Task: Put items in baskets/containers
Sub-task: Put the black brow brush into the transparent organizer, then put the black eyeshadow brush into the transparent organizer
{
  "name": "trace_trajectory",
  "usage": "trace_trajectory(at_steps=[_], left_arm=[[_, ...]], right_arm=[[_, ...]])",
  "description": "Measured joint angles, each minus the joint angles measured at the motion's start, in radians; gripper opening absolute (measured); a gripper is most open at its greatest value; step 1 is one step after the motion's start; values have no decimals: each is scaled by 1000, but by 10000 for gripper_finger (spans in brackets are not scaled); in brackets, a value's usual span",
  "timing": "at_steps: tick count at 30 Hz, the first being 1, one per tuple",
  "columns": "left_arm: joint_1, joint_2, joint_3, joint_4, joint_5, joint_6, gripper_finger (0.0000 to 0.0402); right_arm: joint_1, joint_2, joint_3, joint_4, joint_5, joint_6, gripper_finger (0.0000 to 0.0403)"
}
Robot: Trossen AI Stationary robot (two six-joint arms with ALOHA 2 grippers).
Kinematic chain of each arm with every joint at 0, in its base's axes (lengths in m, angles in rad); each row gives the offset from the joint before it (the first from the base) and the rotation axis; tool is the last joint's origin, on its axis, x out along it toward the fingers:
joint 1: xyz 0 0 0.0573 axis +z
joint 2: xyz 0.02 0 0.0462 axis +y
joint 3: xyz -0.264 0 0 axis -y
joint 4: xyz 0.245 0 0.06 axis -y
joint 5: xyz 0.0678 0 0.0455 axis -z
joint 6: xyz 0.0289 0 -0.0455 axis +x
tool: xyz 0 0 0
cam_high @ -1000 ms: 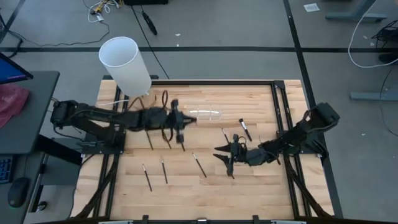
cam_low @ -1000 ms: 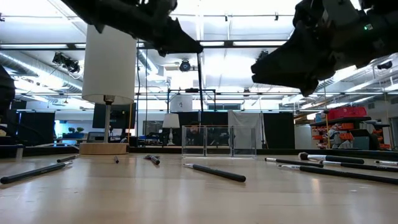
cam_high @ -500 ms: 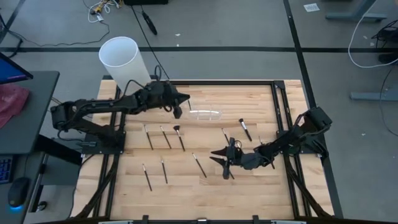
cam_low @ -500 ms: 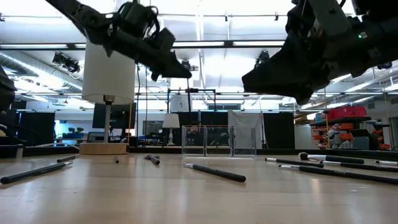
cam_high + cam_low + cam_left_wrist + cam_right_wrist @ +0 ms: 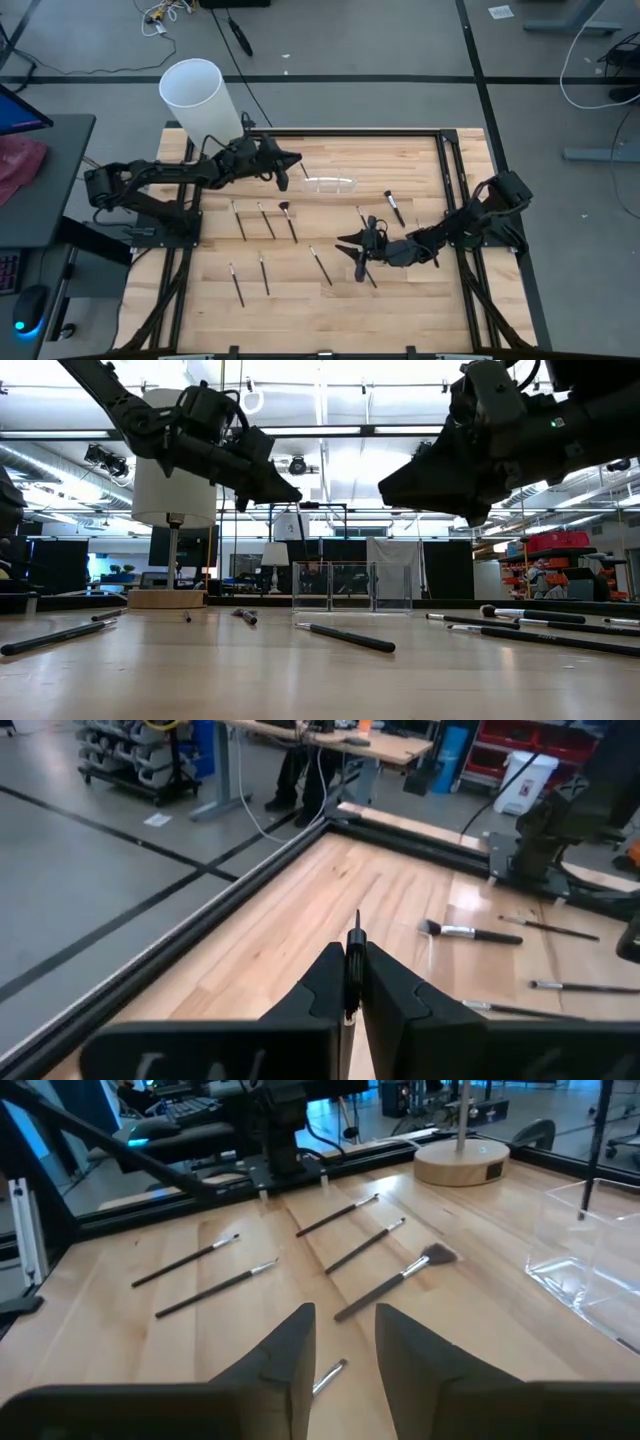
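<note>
Taking the clear holder (image 5: pixel 329 184) near the table's (image 5: pixel 420 310) far edge as the landmark: well to its left stands the tall white cylinder (image 5: pixel 201 104) on its wooden base, at the far-left corner. From that side the left arm reaches along the far edge, and the left gripper (image 5: pixel 288 166) hangs in the air just left of the holder. Its fingers (image 5: pixel 392 990) are pressed together on a thin dark brush (image 5: pixel 351 970), which stands up between them in the left wrist view.

On the near side of the holder and to its left, three brushes (image 5: pixel 262 220) lie side by side on the wood, the rightmost with a fan-shaped tip. Nearer still, two more brushes (image 5: pixel 250 279) lie parallel, and one (image 5: pixel 320 265) lies alone, slanted, almost straight in front of the holder.

The holder itself is see-through and low, with nothing clearly visible inside it.

To its right, a dark-tipped brush (image 5: pixel 394 207) lies just beside it, and a thinner one (image 5: pixel 362 216) lies slightly nearer. The right gripper (image 5: pixel 352 250) hovers above the table on the holder's near-right side, fingers (image 5: pixel 287 1350) partly apart and holding nothing; a brush (image 5: pixel 367 275) lies just by it.
</note>
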Motion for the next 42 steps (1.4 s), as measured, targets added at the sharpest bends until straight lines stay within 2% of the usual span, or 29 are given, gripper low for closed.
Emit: trace_trajectory(at_steps=[14,27,42], left_arm=[[0,202,0,150,-17,-33,30],[1,245,2,195,-29,-55,37],[16,237,0,172,-34,-17,161]], right_arm=[[-10,0,0,6,-1,12,107],[-10,0,0,6,-1,12,107],[-10,0,0,6,-1,12,107]])
